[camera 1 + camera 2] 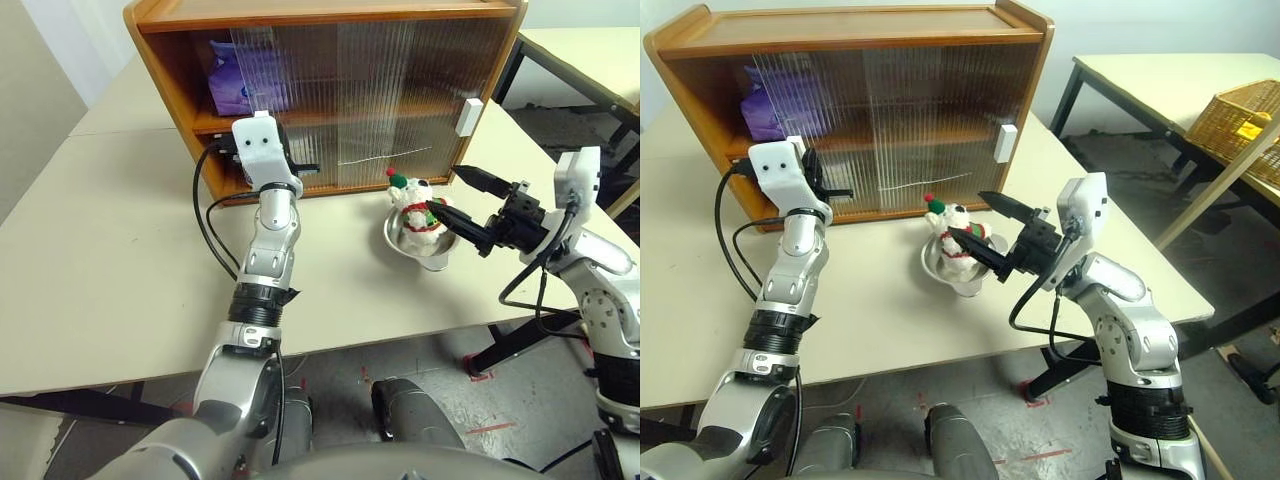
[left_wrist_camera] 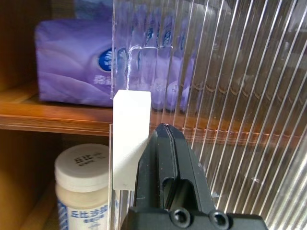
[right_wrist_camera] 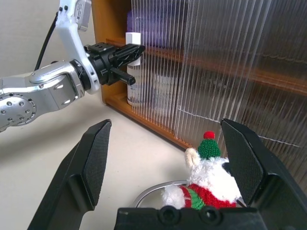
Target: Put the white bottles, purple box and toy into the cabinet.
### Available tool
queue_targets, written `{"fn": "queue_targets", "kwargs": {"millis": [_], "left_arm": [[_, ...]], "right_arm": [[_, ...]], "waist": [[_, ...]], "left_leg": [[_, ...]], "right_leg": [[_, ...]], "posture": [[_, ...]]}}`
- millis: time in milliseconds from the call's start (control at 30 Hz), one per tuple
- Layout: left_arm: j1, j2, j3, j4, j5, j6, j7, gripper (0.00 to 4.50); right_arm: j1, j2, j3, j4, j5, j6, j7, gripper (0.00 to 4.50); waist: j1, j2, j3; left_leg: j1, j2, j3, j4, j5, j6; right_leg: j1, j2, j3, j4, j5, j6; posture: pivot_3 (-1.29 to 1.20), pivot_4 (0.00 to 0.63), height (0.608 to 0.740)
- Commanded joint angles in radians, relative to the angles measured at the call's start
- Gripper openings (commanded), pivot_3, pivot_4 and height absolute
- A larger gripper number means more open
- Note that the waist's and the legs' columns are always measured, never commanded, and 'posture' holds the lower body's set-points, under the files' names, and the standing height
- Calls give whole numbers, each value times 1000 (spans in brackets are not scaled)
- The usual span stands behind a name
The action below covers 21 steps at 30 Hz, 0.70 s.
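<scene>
A pale beige tabletop [image 1: 100, 260] fills the middle; grey concrete floor [image 1: 1040, 420] below; a second black-legged table [image 1: 1140, 85] upper right.

Glossy wooden cabinet [image 1: 180, 60]; ribbed translucent plastic doors [image 1: 380, 90]; plush toy [image 1: 415, 210]; shiny steel bowl [image 1: 395, 240]

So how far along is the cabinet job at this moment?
Done: the purple box is on the cabinet's upper shelf, two white bottles below. In hand: the shut left gripper is against the door's white handle. Left: the toy sits in the steel bowl, between the open right gripper's fingers.
</scene>
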Motion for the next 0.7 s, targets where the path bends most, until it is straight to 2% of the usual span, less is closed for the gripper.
{"fn": "queue_targets", "kwargs": {"millis": [33,400,700], "left_arm": [[21,10,21,-25,5,12,12,25],[84,54,44,-72,-5,16,-12,25],[93,104,89,-26,-10,-10,-16,25]], "right_arm": [[-10,2,20,15,-13,-14,13,4500],[-22,14,32,45,-26,-32,38,4500],[-31,19,41,40,-25,-24,35,4500]], "waist": [[1,0,0],[12,0,0],[27,0,0]], "left_leg": [[0,0,0,0,0,0],[0,0,0,0,0,0],[0,0,0,0,0,0]], "right_leg": [[0,0,0,0,0,0],[0,0,0,0,0,0],[0,0,0,1,0,0]], "posture": [[-38,59,740],[-16,59,740],[-10,62,740]]}}
